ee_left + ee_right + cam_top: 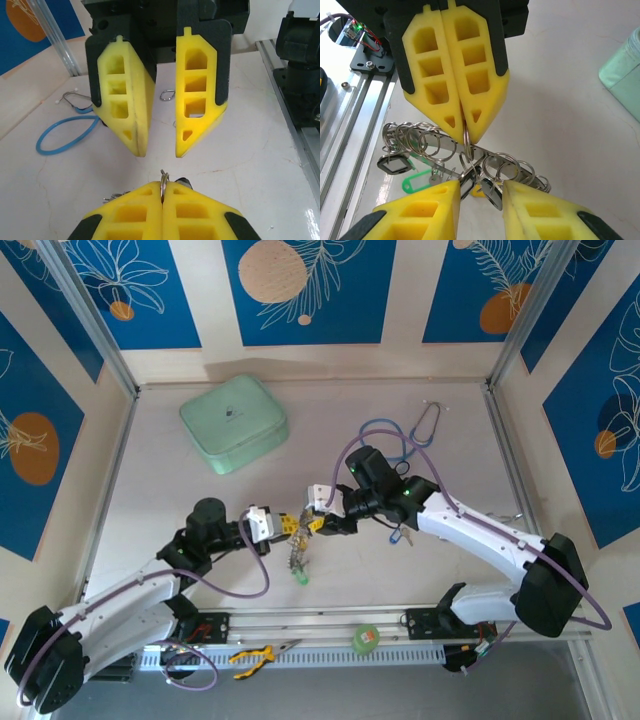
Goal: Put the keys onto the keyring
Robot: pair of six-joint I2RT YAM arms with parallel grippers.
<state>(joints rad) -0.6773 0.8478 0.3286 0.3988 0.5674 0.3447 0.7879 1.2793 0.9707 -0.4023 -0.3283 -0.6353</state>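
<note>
The keyring (492, 156) hangs in the air as a flat silvery band strung with several small split rings. My left gripper (163, 186) is shut on one of those split rings (468, 139), which pokes up between its yellow pads. Keys dangle below the band with a black tag (392, 164), a green tag (417, 181) and a yellow tag (480, 190). My right gripper (481, 192) faces the left one tip to tip and is open, its fingers on either side of another black-tagged key (493, 194) without touching it. From above, both grippers (288, 525) (318, 524) meet at mid-table with the keyring (298, 555) hanging under them.
A mint-green case (234, 423) sits at the back left. A blue stethoscope (385, 440) lies behind the right arm. A small loose metal ring (167, 94) rests on the table. Yellow pliers (252, 655) and a green tape roll (366, 638) lie on the near rail.
</note>
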